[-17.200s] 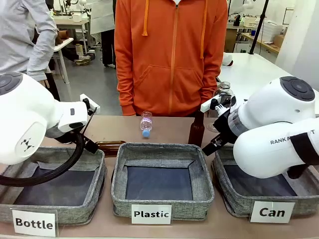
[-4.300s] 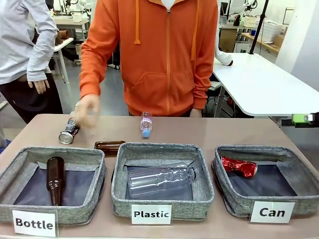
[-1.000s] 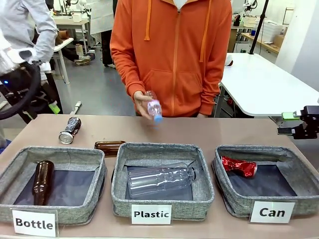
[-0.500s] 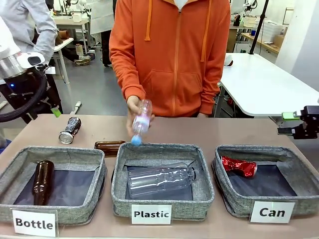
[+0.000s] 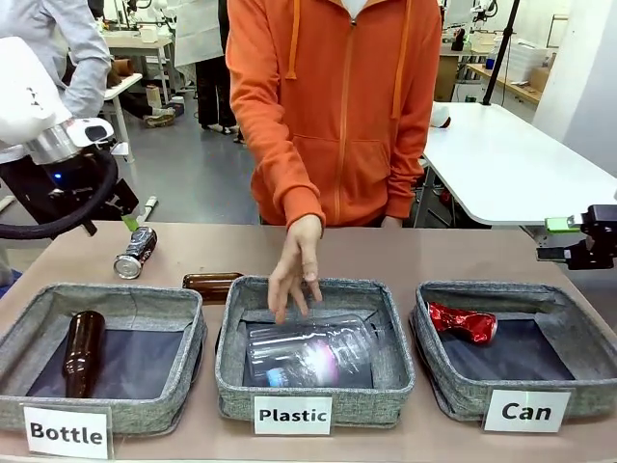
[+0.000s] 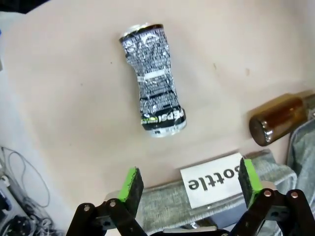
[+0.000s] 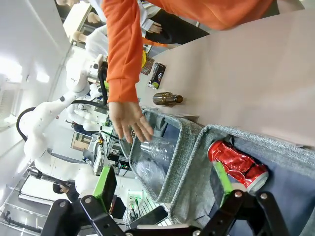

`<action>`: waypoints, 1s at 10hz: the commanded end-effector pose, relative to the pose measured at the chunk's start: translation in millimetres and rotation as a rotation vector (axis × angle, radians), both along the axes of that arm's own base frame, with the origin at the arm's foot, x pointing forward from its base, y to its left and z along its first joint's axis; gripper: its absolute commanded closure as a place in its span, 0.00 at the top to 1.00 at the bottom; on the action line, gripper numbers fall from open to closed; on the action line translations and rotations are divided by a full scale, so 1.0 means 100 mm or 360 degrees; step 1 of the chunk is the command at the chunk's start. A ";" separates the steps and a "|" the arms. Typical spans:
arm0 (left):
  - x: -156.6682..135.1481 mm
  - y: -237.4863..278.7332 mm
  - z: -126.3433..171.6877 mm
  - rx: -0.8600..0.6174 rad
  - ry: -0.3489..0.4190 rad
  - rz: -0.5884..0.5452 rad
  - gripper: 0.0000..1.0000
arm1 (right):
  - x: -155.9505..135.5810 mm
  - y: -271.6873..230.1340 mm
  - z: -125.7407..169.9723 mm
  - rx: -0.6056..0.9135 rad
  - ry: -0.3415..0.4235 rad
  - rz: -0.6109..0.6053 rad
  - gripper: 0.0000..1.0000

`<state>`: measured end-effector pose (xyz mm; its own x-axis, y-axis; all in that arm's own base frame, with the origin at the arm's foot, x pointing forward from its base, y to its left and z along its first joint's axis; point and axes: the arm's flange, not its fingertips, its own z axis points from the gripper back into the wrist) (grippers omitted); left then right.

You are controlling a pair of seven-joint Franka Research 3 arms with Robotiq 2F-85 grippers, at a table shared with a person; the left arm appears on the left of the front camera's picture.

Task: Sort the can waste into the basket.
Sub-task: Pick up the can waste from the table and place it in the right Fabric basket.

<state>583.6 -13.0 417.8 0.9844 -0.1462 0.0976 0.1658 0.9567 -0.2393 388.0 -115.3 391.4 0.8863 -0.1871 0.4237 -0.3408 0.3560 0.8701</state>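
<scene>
left jaws wide, empty, over silver can [image 6: 153,82], print mostly illegible | right jaws wide, empty | red can [image 5: 463,323] in basket [image 5: 453,391]

Bright, even indoor light, soft shadows; wrist views warp at the edges.

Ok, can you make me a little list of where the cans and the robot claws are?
red can: lying in the Can basket
silver can: lying on the table, beyond the Bottle basket
left claw: open, above the silver can
right claw: open, near the Can basket
cans left to sort: one
</scene>
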 end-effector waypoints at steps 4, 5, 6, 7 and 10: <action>0.45 -0.10 -0.47 0.0029 0.0115 0.0072 1.00 | 0.00 -0.01 0.03 0.0010 -0.0009 0.0003 1.00; 0.54 -0.14 -0.66 0.0098 0.0132 0.0142 1.00 | 0.00 -0.01 0.03 0.0010 -0.0009 0.0003 1.00; 0.58 -0.18 -0.80 0.0132 0.0152 0.0128 1.00 | 0.00 -0.01 0.03 0.0010 -0.0009 0.0003 1.00; 0.63 -0.24 -0.92 0.0174 0.0158 0.0111 1.00 | 0.00 -0.01 0.03 0.0010 -0.0009 0.0003 1.00; 0.66 -0.35 -1.05 0.0316 0.0095 0.0130 0.41 | 0.00 -0.01 0.03 0.0010 -0.0009 0.0003 1.00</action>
